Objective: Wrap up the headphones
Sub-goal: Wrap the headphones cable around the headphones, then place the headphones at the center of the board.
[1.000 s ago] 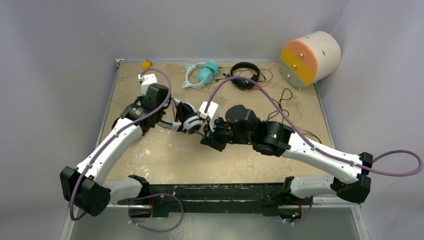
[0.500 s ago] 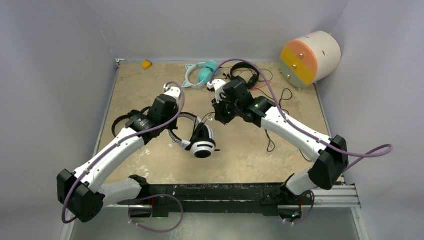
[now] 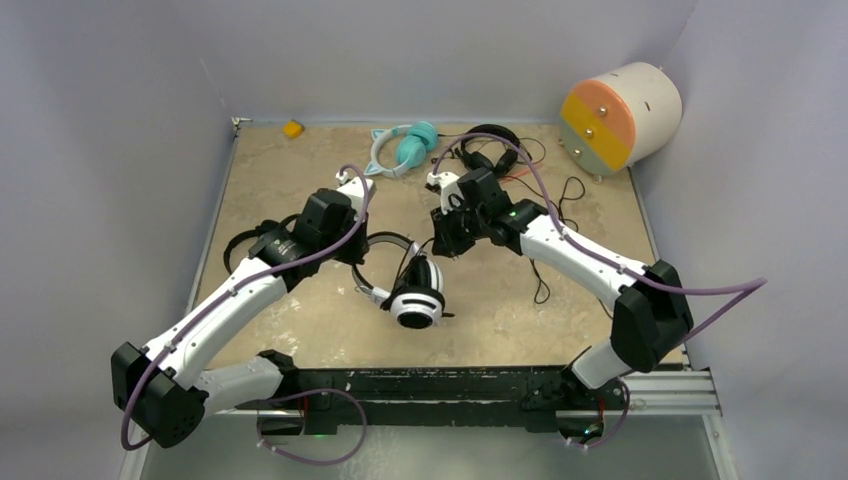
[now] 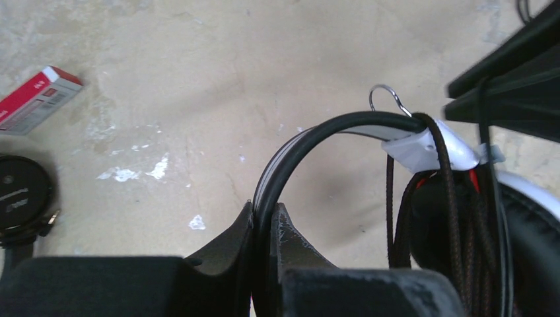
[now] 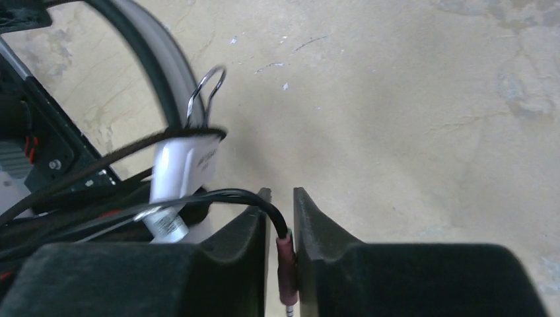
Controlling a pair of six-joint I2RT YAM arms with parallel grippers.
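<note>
Left gripper (image 4: pixel 264 212): clenching on the black-and-white headband, holding it clear of the mottled tan surface (image 3: pixel 270 170).
White-and-black wired over-ear headset (image 3: pixel 417 300): hanging from that grip around the centre, ear cups dropping toward the middle of the near edge.
Right gripper (image 5: pixel 282 198): pinching the thin black cable (image 5: pixel 224 193) just above its reddish plug (image 5: pixel 285 264), hovering beyond the centre toward the far edge.
Just changed: over the last second, carrying the headset from left of centre to the middle and slightly nearer the near edge. Also swinging the plug end out toward the far edge, then easing it back a little, drawing the cable out between the two holds.
Meaning for the task: probably freeing the cable's full length and getting set for winding it round the band. One dark braided strand already lying across the band beside the white slider, so the wrap looking barely begun.
Waiting: teal cat-ear headset (image 3: pixel 405 148) and all-black headset (image 3: pixel 490 150) lying along the far edge, cables trailing loose near the far right corner.
</note>
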